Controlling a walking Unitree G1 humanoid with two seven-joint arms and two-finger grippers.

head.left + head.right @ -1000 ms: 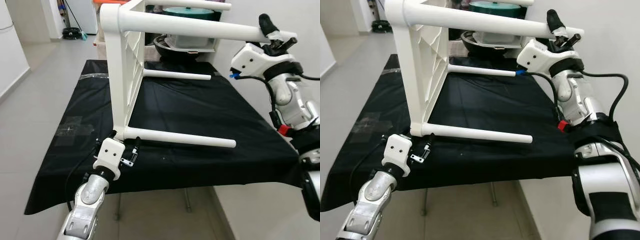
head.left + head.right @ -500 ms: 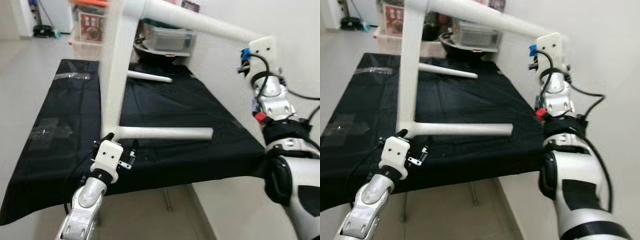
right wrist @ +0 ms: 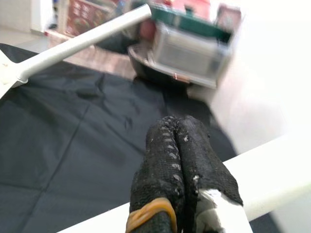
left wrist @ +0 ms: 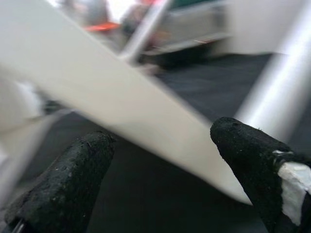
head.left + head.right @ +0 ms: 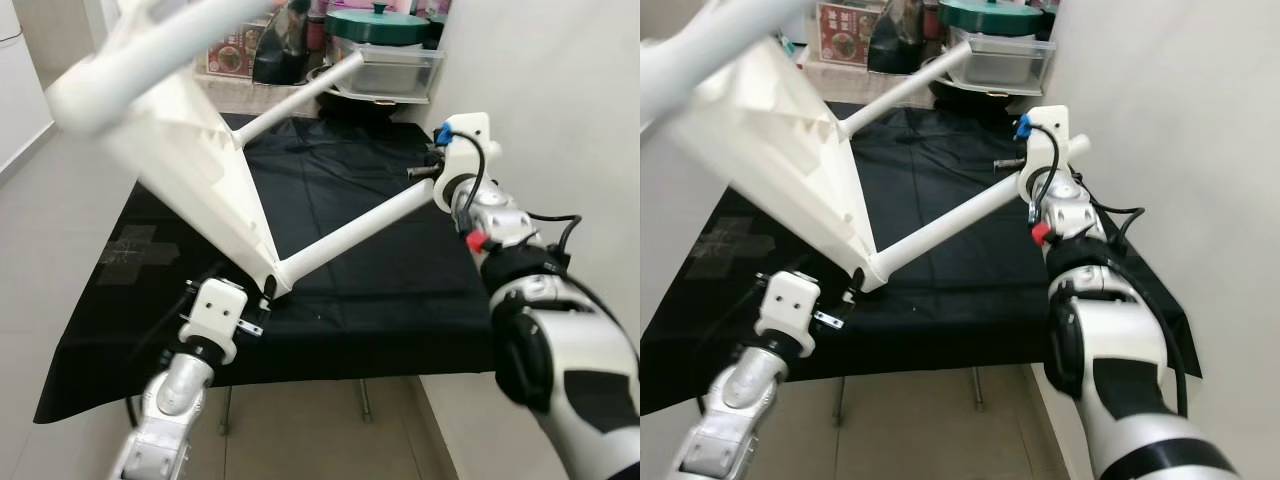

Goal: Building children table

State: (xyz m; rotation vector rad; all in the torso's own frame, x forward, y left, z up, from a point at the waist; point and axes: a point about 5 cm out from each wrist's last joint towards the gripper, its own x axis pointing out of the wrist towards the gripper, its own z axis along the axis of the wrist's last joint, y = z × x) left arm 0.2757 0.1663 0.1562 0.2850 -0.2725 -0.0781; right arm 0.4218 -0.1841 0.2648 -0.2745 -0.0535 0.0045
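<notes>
My left jaws [image 5: 268,300] stand open around the table's [image 5: 190,150] low corner at the counter's [image 5: 400,300] near edge; my right jaws [image 3: 182,145], closed, steady a leg [image 5: 350,232]. Best to tip it slowly.

You see a white children table [image 5: 190,150] of smooth plastic with a soft shine, its round legs [image 5: 350,232] a bit glossy, over a black cloth [image 5: 340,190] that looks matt and lightly creased. The fingers [image 3: 182,160] of the right gripper [image 3: 181,131] have a rough, grainy black cover like rubber foam, and the left gripper [image 4: 170,160] has the same matt, coarse pads [image 4: 73,170]. The arms [image 5: 165,400] look like brushed silver metal with white glossy plastic housings [image 5: 215,312], and the wall [image 5: 560,100] beside you is plain and matt.
</notes>
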